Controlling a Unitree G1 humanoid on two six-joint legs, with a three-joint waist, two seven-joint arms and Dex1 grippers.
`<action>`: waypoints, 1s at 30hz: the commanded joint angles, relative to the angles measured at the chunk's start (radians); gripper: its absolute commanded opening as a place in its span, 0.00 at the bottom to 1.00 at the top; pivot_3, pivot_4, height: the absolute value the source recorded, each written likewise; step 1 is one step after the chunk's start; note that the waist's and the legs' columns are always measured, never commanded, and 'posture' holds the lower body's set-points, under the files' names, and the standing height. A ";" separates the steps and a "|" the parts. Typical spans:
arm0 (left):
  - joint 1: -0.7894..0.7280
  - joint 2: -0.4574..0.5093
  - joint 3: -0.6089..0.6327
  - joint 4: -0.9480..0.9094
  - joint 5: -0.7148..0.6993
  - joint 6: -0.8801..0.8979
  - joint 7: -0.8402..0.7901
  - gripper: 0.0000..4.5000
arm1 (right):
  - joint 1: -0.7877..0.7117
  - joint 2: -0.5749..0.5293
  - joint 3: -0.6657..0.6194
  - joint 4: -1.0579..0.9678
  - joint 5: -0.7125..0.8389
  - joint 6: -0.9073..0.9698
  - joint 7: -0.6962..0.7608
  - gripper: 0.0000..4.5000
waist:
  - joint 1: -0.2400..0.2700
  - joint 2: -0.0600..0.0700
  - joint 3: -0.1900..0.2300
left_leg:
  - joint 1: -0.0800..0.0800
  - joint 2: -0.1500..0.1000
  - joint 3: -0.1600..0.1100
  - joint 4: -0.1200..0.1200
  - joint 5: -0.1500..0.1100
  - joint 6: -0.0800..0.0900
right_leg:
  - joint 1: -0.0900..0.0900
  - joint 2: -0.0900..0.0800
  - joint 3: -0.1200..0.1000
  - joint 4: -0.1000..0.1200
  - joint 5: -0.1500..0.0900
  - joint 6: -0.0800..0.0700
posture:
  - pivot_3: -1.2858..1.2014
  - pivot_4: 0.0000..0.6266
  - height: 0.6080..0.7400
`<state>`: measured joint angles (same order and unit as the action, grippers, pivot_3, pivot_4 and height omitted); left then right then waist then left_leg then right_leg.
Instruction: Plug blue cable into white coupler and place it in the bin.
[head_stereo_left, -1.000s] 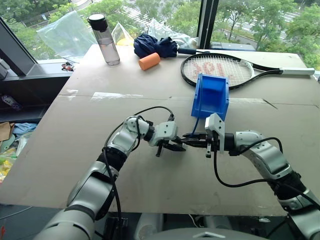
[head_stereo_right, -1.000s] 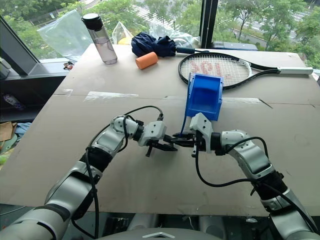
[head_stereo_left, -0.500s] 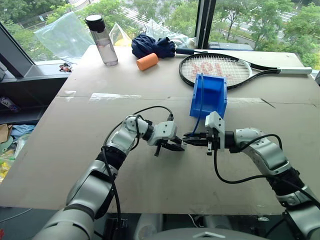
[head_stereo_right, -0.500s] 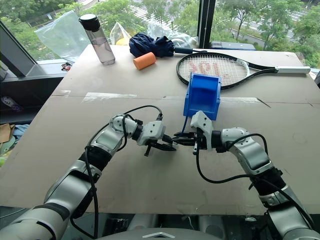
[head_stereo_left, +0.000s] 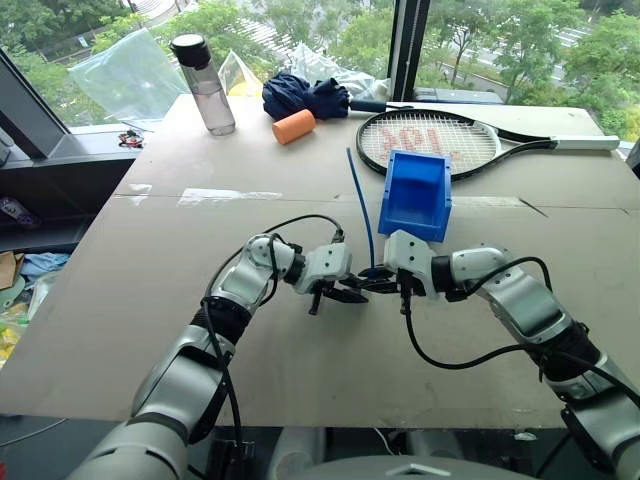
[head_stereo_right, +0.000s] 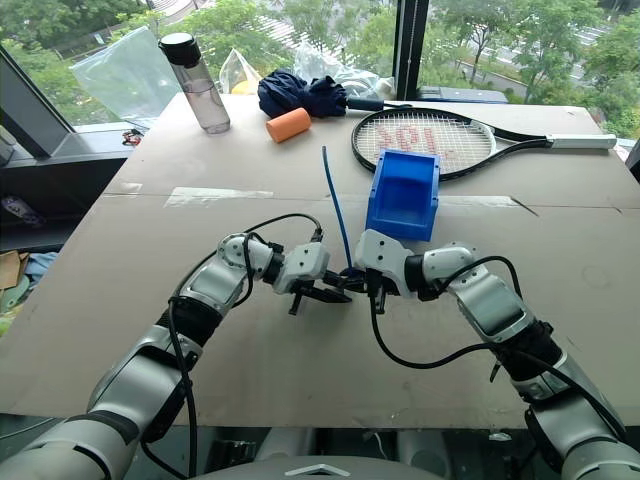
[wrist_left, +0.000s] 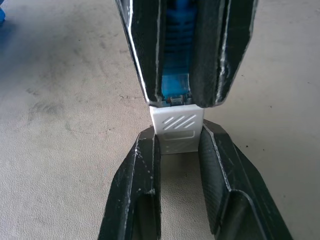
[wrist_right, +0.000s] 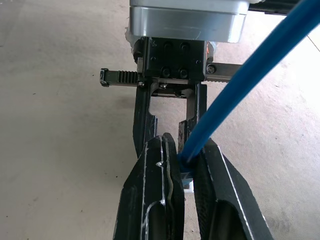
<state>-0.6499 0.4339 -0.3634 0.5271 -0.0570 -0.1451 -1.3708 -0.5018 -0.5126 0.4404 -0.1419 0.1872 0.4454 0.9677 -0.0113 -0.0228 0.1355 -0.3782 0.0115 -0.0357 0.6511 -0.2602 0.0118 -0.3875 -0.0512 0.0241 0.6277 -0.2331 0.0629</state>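
Above the bench (head_stereo_left: 150, 330), the left hand (wrist_left: 177, 145) is pinching the light, rigid white coupler (wrist_left: 177, 129) while the right hand (wrist_right: 184, 160) is gripping the blue cable (head_stereo_left: 358, 200) near its plug; the cable seems springy, so holding close helps.

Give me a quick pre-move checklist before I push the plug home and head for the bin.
1. Left gripper shut on the white coupler: ok.
2. Right gripper shut on the blue cable at its plug end: ok.
3. Plug lined up with the coupler socket, fingers tip to tip: ok.
4. Plug fully seated: cannot tell, the right fingers hide the joint.
5. Free cable end clear of the bin: ok, it stands up beside it.
6. Bin opening unobstructed: ok.
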 joint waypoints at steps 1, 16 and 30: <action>0.029 -0.007 0.048 -0.122 -0.058 0.077 0.029 0.10 | 0.087 0.064 -0.046 0.036 -0.016 -0.081 -0.092 0.00 | 0.000 0.000 0.000 | 0.000 0.000 -0.001 0.000 0.000 0.000 | 0.000 0.000 -0.001 0.000 0.000 0.000 | 0.52 0.24 1.00; 0.462 0.052 0.438 -0.896 -0.415 0.619 0.456 0.74 | -0.262 0.087 -0.539 0.159 0.299 0.440 -0.379 0.00 | 0.003 0.004 0.004 | -0.001 0.001 -0.001 -0.001 0.000 0.000 | -0.005 -0.001 0.001 0.004 0.000 -0.001 | 0.52 0.24 1.00; 0.474 0.112 0.440 -1.019 -0.502 0.704 0.532 0.75 | -0.162 -0.115 -0.592 0.118 0.315 0.292 -0.125 0.98 | 0.011 0.005 0.004 | -0.007 -0.001 0.001 -0.005 0.000 0.000 | -0.006 -0.003 0.000 -0.003 0.001 0.000 | 0.52 0.24 1.00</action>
<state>-0.1915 0.5308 0.0694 -0.4527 -0.5359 0.5544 -0.8313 -0.7096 -0.6054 -0.0788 0.1235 0.4313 0.7496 0.7985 -0.0003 -0.0181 0.1397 -0.3852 0.0104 -0.0360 0.6457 -0.2603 0.0115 -0.3937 -0.0543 0.0231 0.6239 -0.2326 0.0626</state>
